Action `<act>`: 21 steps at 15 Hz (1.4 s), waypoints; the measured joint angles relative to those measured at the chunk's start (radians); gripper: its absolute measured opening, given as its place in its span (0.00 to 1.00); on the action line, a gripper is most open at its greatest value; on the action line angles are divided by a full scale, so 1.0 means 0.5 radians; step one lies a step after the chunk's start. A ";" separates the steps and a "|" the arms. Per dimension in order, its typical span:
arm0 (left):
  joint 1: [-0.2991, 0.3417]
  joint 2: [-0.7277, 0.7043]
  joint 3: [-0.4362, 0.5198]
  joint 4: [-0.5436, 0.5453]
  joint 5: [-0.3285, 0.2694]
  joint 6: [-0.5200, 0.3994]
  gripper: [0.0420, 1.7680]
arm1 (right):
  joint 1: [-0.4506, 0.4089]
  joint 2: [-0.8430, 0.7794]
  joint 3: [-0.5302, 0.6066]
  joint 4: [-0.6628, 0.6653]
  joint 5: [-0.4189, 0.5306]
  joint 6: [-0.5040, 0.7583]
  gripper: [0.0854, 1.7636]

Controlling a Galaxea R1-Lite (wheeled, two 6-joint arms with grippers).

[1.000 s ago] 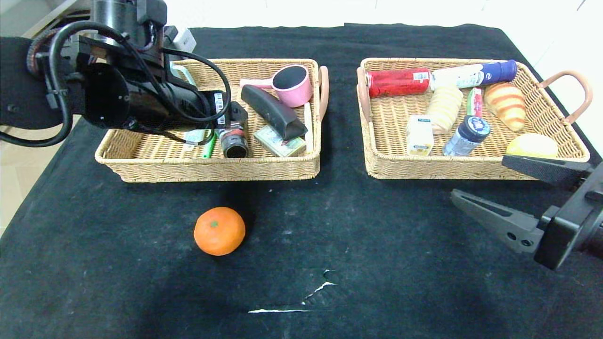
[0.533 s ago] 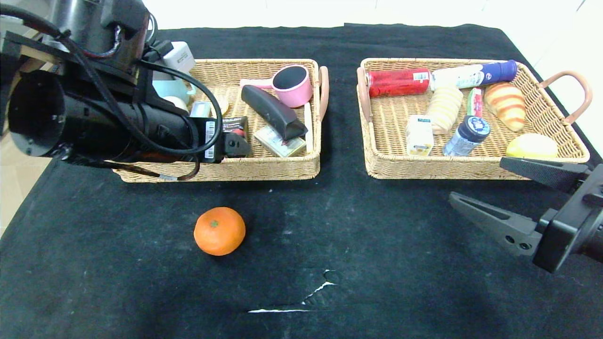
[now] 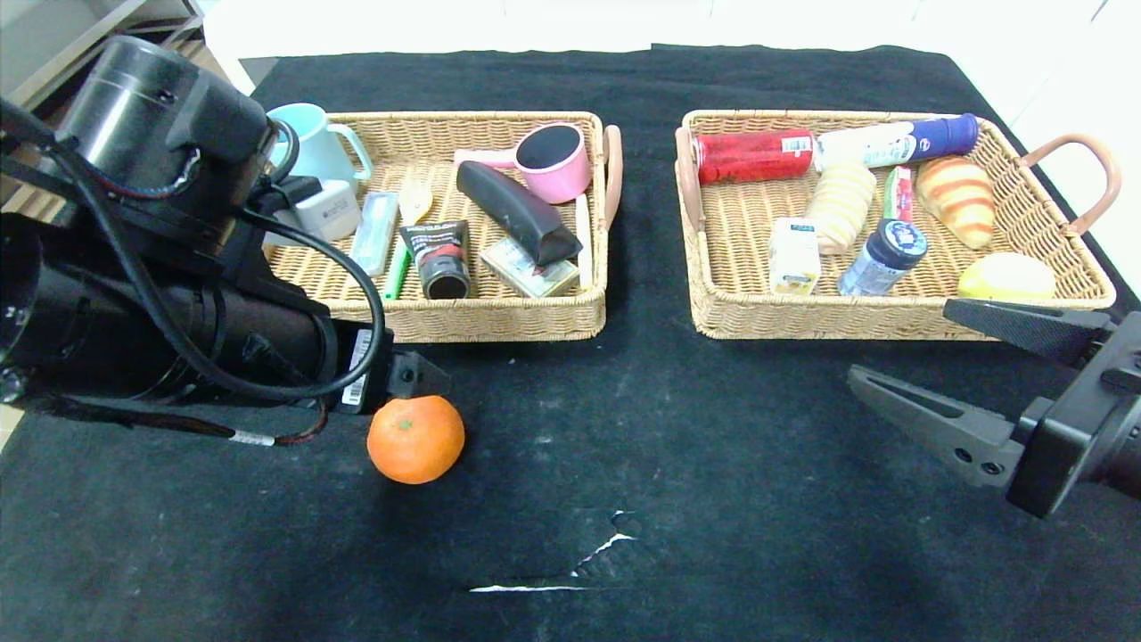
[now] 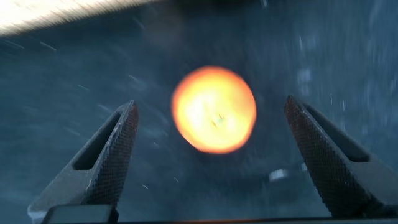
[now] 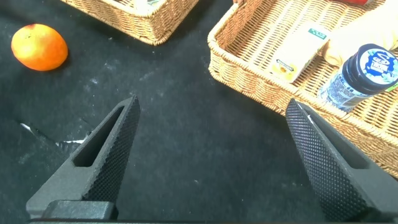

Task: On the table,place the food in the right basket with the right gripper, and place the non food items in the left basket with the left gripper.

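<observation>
A round orange fruit (image 3: 415,439) lies on the black table (image 3: 677,464), in front of the left basket (image 3: 499,323). My left gripper (image 3: 415,378) hangs just above and behind the fruit, mostly hidden by its arm. In the left wrist view the gripper (image 4: 211,104) is open and empty, with the fruit (image 4: 214,109) below the gap. The left basket holds the black tube (image 3: 443,259), black case (image 3: 517,212) and pasta fork (image 3: 398,267). My right gripper (image 3: 898,341) is open in front of the right basket (image 3: 802,325), which holds the juice carton (image 3: 793,257) and the packet (image 3: 898,192).
The left basket also holds a pink cup (image 3: 553,160) and a light-blue mug (image 3: 312,152). A red can (image 3: 753,156), bread rolls, a bottle (image 3: 884,257) and a lemon (image 3: 1007,276) fill the right basket. A white tear (image 3: 570,571) marks the cloth.
My left arm has pulled back out of the left basket toward the front and now hangs over the orange fruit. The black tube lies in that basket. The right arm has barely moved.
</observation>
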 joint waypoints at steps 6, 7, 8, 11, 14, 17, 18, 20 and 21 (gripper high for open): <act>-0.014 0.065 0.191 -0.019 -0.026 -0.005 0.96 | 0.001 0.002 0.000 0.001 0.000 -0.001 0.97; -0.014 0.077 0.198 -0.021 -0.026 -0.008 0.96 | 0.001 0.003 0.002 0.002 0.000 -0.001 0.97; -0.014 0.088 0.204 -0.021 -0.027 -0.008 0.96 | 0.003 0.003 0.002 0.001 0.000 0.000 0.97; -0.014 0.137 0.215 -0.028 -0.027 -0.043 0.97 | 0.011 0.003 0.007 0.001 -0.002 -0.016 0.97; -0.012 0.194 0.203 -0.031 -0.017 -0.043 0.97 | 0.015 0.003 0.016 0.000 -0.003 -0.047 0.97; -0.011 0.243 0.198 -0.031 -0.008 -0.043 0.97 | 0.017 0.003 0.018 0.000 -0.004 -0.048 0.97; -0.011 0.255 0.198 -0.031 -0.005 -0.043 0.97 | 0.017 0.003 0.018 0.000 -0.003 -0.050 0.97; -0.011 0.271 0.201 -0.036 -0.004 -0.043 0.97 | 0.016 0.003 0.018 0.000 -0.003 -0.050 0.97; -0.011 0.278 0.202 -0.057 0.000 -0.043 0.86 | 0.016 0.003 0.018 -0.001 -0.003 -0.050 0.97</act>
